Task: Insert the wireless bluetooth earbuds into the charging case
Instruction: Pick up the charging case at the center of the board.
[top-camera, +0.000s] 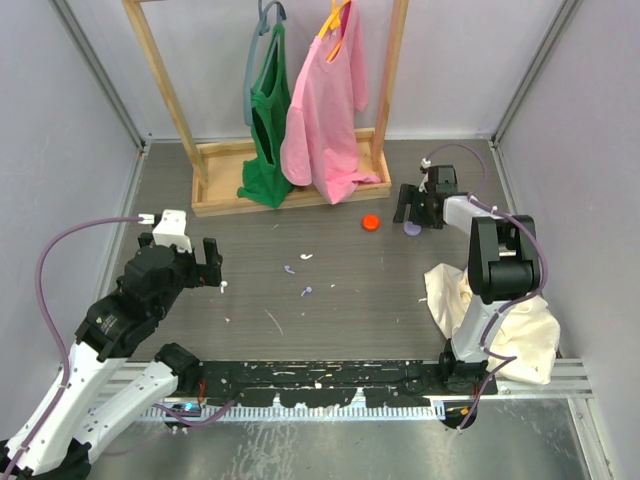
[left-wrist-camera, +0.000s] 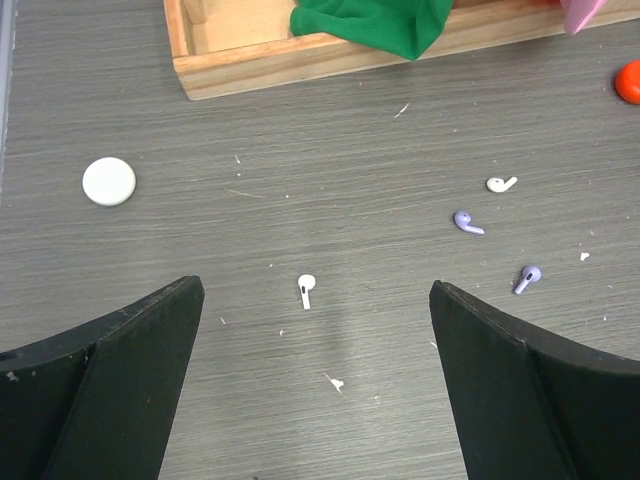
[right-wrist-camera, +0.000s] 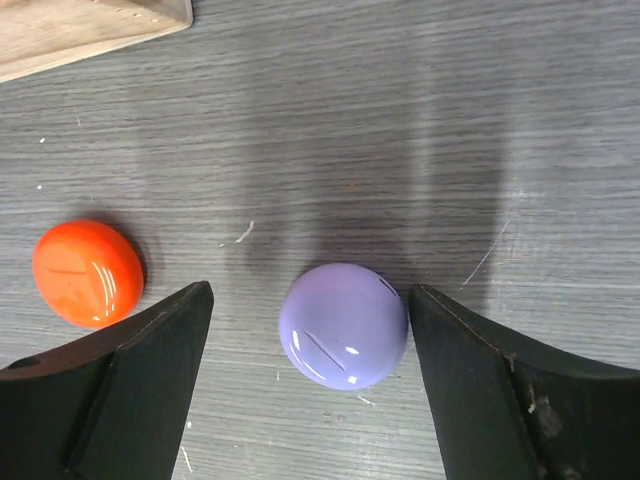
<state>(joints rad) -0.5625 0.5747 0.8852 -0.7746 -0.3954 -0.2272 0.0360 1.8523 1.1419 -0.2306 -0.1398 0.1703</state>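
Two lavender earbuds lie apart on the grey table, one (left-wrist-camera: 467, 223) (top-camera: 289, 269) a little beyond the other (left-wrist-camera: 527, 277) (top-camera: 307, 292). My left gripper (left-wrist-camera: 316, 287) (top-camera: 210, 262) is open above the table to their left, holding nothing. The charging case (right-wrist-camera: 344, 325) (top-camera: 411, 228) is a glossy lavender dome, lid shut, at the far right. My right gripper (right-wrist-camera: 310, 295) (top-camera: 417, 212) is open around it. Its right finger (right-wrist-camera: 470, 370) sits almost against the case, and there is a gap on the left side.
An orange disc (right-wrist-camera: 87, 272) (top-camera: 371, 222) lies left of the case. A white disc (left-wrist-camera: 108, 181) and two white earbuds (left-wrist-camera: 305, 288) (left-wrist-camera: 500, 184) lie near the left gripper. A wooden rack base (top-camera: 290, 185) with green and pink garments stands behind. A cream cloth (top-camera: 520, 340) lies by the right arm.
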